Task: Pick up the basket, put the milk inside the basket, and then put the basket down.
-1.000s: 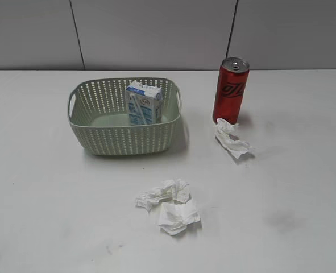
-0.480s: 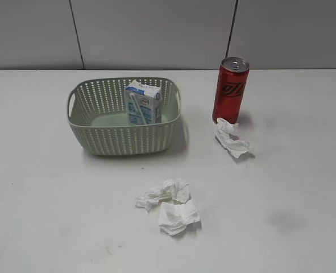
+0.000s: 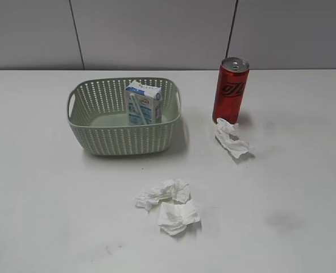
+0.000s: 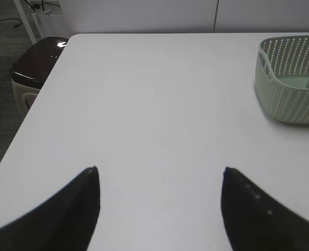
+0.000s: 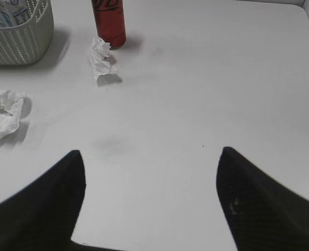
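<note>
The sage-green basket (image 3: 99, 135) stands on the white table at the back left. The white-and-blue milk carton (image 3: 143, 103) stands upright inside it. The basket also shows at the right edge of the left wrist view (image 4: 287, 99) and at the top left of the right wrist view (image 5: 18, 42), where part of the milk (image 5: 15, 10) shows. My left gripper (image 4: 160, 170) is open and empty over bare table, well left of the basket. My right gripper (image 5: 151, 151) is open and empty over bare table, near the front. Neither gripper shows in the exterior view.
A red soda can (image 3: 230, 90) stands right of the basket, with a crumpled tissue (image 3: 231, 138) in front of it. Two more crumpled tissues (image 3: 169, 205) lie at the front middle. A dark bin (image 4: 31, 70) stands on the floor beyond the table's left edge.
</note>
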You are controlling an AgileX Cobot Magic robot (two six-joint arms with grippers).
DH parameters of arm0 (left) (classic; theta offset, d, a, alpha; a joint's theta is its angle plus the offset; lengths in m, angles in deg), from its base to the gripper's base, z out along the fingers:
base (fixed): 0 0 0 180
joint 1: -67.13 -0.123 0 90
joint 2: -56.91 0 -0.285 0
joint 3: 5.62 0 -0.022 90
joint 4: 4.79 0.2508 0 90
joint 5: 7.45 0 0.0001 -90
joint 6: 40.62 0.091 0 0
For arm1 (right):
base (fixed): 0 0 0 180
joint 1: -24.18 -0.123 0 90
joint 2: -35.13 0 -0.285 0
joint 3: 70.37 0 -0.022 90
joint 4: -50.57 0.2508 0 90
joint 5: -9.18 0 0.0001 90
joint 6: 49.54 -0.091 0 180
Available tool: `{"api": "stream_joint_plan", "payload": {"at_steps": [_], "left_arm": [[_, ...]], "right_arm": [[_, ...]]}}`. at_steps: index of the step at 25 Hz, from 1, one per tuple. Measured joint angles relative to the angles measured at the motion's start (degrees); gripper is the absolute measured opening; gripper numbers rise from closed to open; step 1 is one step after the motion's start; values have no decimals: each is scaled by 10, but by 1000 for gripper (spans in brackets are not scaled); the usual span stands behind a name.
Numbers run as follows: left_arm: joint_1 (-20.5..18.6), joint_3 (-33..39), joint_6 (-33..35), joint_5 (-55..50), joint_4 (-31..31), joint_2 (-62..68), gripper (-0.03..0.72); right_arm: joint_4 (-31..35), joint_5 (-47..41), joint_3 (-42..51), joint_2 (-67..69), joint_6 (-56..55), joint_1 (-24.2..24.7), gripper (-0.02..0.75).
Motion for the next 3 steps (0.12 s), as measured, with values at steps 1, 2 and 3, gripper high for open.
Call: {"api": "stream_joint_plan", "payload": {"at_steps": [1,2,3], "left_arm": [[0,0,0,0,0,0,543],[0,0,0,0,0,0,542],[0,0,0,0,0,0,540]], "right_arm": [[0,0,0,0,0,0,591],[0,0,0,0,0,0,591],[0,0,0,0,0,0,591]]}}
